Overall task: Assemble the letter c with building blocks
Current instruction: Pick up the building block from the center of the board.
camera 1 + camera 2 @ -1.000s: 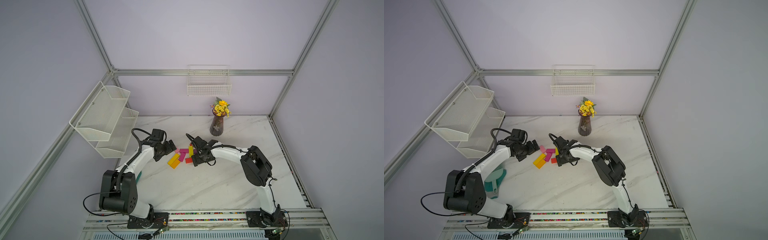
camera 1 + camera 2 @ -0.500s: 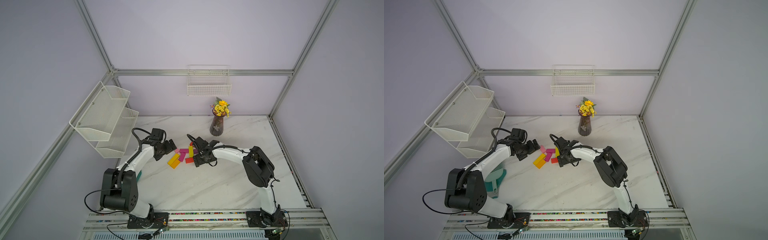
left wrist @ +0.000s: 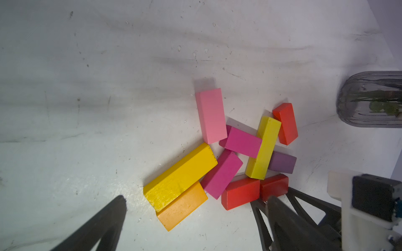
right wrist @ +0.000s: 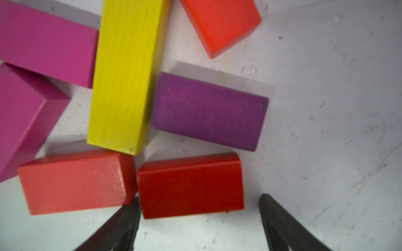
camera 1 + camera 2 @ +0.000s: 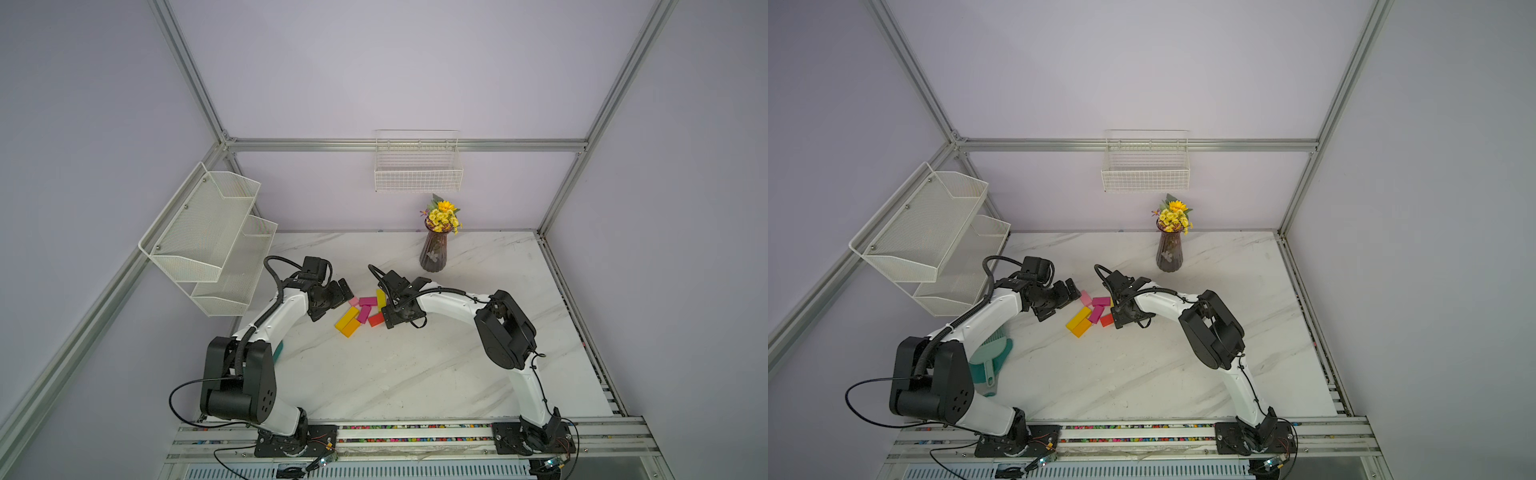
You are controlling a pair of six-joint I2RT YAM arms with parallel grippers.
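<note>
right gripper [image 4: 200, 198] is down at the table [image 5: 415, 374], jaws apart, straddling the dark red block [image 4: 190, 187]. one fingertip [image 4: 130, 210] sits at the seam where that block meets the lighter red block [image 4: 74, 182]. the other fingertip [image 4: 274, 217] stands clear of the block's far end, so nothing is clamped. the two reds lie end to end, touching. purple block [image 4: 208, 110] is just beyond the dark red one, with a thin gap between. long yellow-green block [image 4: 126, 71] runs alongside the purple one, looks propped up, cannot tell on what. two magenta blocks [image 4: 43, 41] are on its other side, and an orange-red block [image 4: 219, 21] lies further out.

left gripper [image 3: 196, 197] hovers with jaws spread wide, holding nothing. long yellow block [image 3: 180, 176] and orange block [image 3: 182, 206] lie side by side, touching, right below it. pink block [image 3: 210, 115] is at the heap's edge, one end near the long yellow block.

in both top views the building blocks [image 5: 363, 311] [image 5: 1096, 313] are a loose jumble just left of frame centre, between the two grippers: left gripper on the frame-left side, right gripper on the frame-right. vase [image 5: 434, 253] with yellow flowers stands up and right of the heap, well apart.
</note>
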